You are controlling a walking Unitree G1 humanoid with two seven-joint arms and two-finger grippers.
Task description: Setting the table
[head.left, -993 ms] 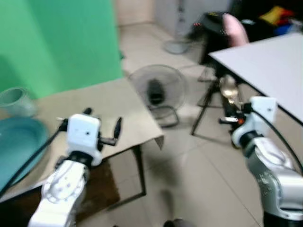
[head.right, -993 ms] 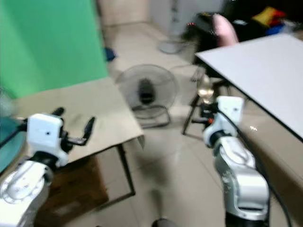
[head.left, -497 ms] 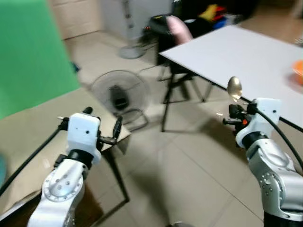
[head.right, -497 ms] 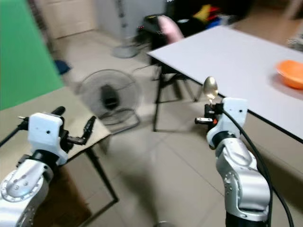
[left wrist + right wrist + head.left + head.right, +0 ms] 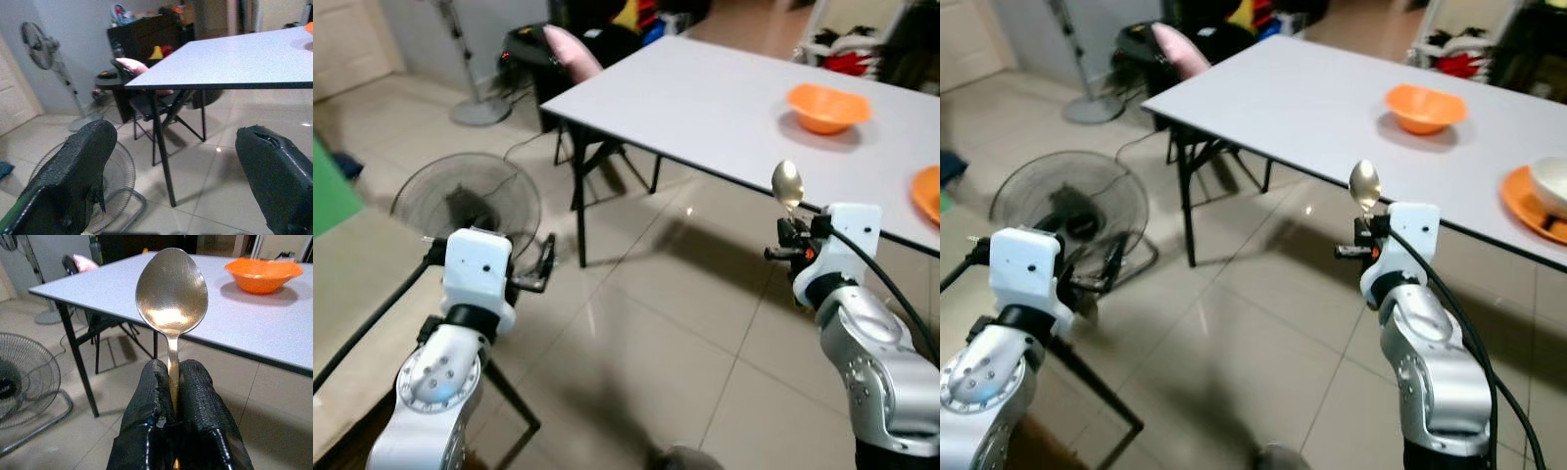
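My right gripper (image 5: 171,375) is shut on the handle of a metal spoon (image 5: 171,289), held upright with its bowl on top. The spoon (image 5: 787,183) hangs in the air just short of the near edge of a long white table (image 5: 724,93). An orange bowl (image 5: 828,106) stands on that table, farther back. At the table's right end sits an orange plate (image 5: 1525,201) with a white bowl (image 5: 1552,180) on it. My left gripper (image 5: 176,136) is open and holds nothing, raised low on the left above the tiled floor.
A round floor fan (image 5: 465,201) lies on the tiles at left, near a standing fan's base (image 5: 480,111). A black chair with a pink cushion (image 5: 570,49) stands at the table's far left corner. A cardboard-covered table (image 5: 352,294) lies under my left arm.
The camera has swung right: the green screen has mostly left the picture and the teal plate fully, and the white table with its orange bowl and plate has come in. The spoon stays in my right gripper.
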